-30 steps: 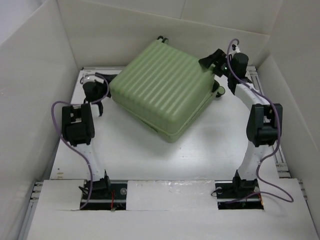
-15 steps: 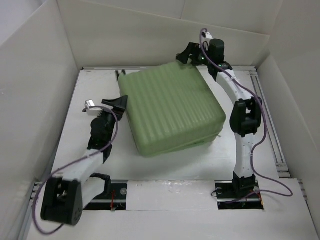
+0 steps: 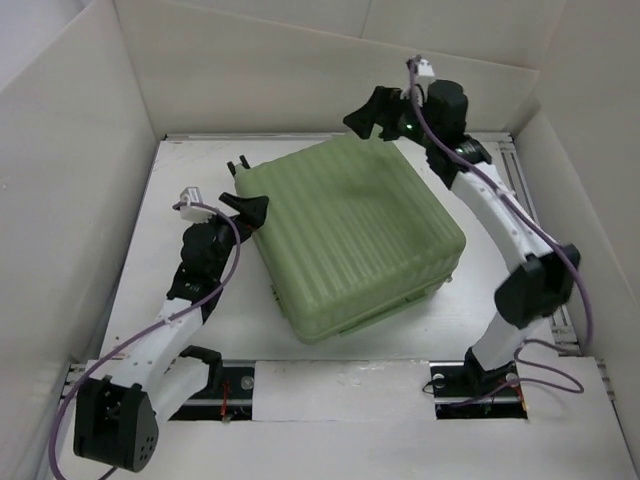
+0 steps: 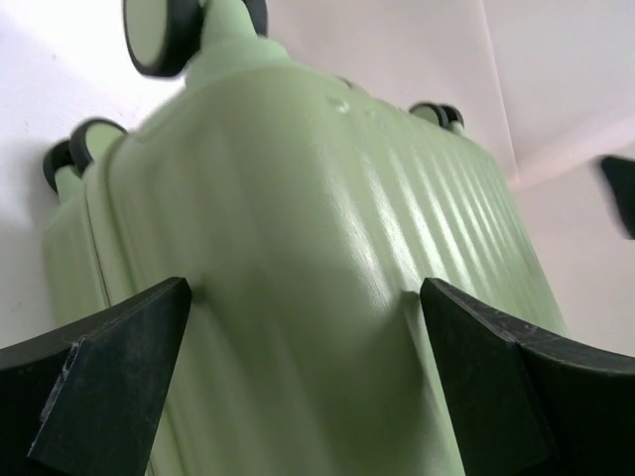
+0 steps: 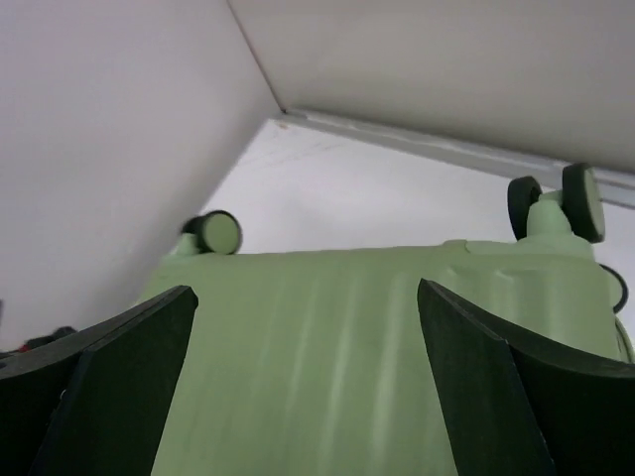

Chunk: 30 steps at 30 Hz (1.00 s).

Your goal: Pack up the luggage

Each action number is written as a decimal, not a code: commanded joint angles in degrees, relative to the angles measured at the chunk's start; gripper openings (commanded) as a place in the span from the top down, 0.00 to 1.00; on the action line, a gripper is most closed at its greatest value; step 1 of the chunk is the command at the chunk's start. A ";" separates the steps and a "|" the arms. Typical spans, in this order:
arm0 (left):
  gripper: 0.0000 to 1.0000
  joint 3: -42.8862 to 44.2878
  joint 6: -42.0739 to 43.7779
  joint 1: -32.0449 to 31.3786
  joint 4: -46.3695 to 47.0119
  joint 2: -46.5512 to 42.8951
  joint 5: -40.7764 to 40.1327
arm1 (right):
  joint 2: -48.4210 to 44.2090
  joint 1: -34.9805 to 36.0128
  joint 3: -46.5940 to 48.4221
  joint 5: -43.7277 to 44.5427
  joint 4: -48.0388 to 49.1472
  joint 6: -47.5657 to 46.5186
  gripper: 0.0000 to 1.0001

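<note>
Luggage (image 3: 350, 235) from the overhead camera: a pale green ribbed hard-shell case, shut, lying flat and skewed in the middle of the white table (image 3: 200, 320). The left gripper (image 3: 250, 208) sits at the case's left edge near its far corner, jaws spread. I cannot tell whether it touches the shell. The right gripper (image 3: 370, 112) hangs over the far right corner, also spread, gripping nothing.

At the left wrist, the luggage (image 4: 298, 198) fills the frame between the wide-apart jaws of the left gripper (image 4: 305, 297), which hold nothing. The ribbed shell runs away from the camera. Black-and-green caster wheels (image 4: 159, 35) show at the far end, one at top left, one lower left and one to the right.

At the right wrist, the right gripper (image 5: 306, 293) is spread just as wide. The luggage (image 5: 377, 347) lies below and ahead of it, slightly blurred. A caster wheel (image 5: 216, 231) shows at its far left corner and another (image 5: 551, 203) at the far right.
</note>
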 commanded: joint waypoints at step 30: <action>0.00 -9.11 -7.32 -3.98 11.05 5.22 13.39 | -30.12 -3.23 -67.52 -5.11 39.10 27.26 0.01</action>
